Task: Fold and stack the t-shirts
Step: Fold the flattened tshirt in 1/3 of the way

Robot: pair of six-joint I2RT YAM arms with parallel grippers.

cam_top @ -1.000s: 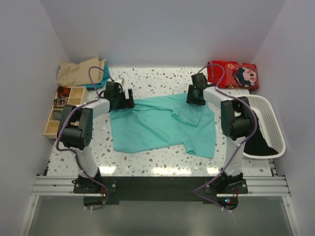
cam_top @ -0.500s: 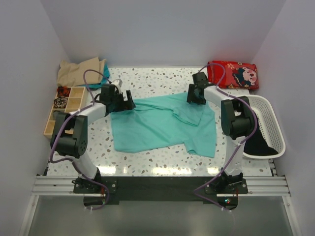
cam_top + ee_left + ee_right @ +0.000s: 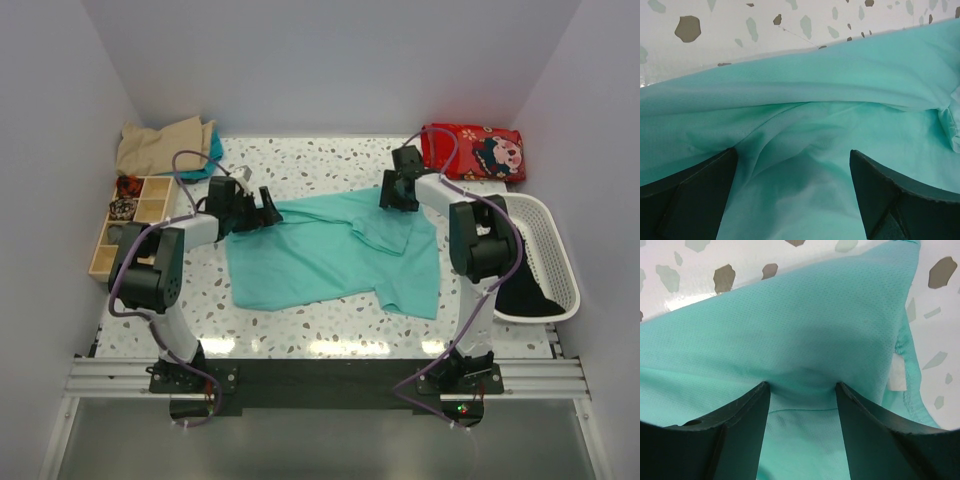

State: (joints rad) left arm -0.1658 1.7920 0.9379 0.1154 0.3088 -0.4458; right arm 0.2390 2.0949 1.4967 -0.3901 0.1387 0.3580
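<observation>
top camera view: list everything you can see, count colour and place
teal t-shirt: 1, teal-green, spread mid-table
tan garment: 1, tan, far left corner
teal cloth: 1, teal, beside the tan garment
wooden tray: 1, pale wood, left edge
red pouch: 1, red with print, far right corner
basket: 1, white, right edge
black garment: 1, black, inside the basket
table: 1, white speckled
left gripper: 1, black, open, at shirt's far left edge
right gripper: 1, black, at shirt's far right edge, grip unclear
</observation>
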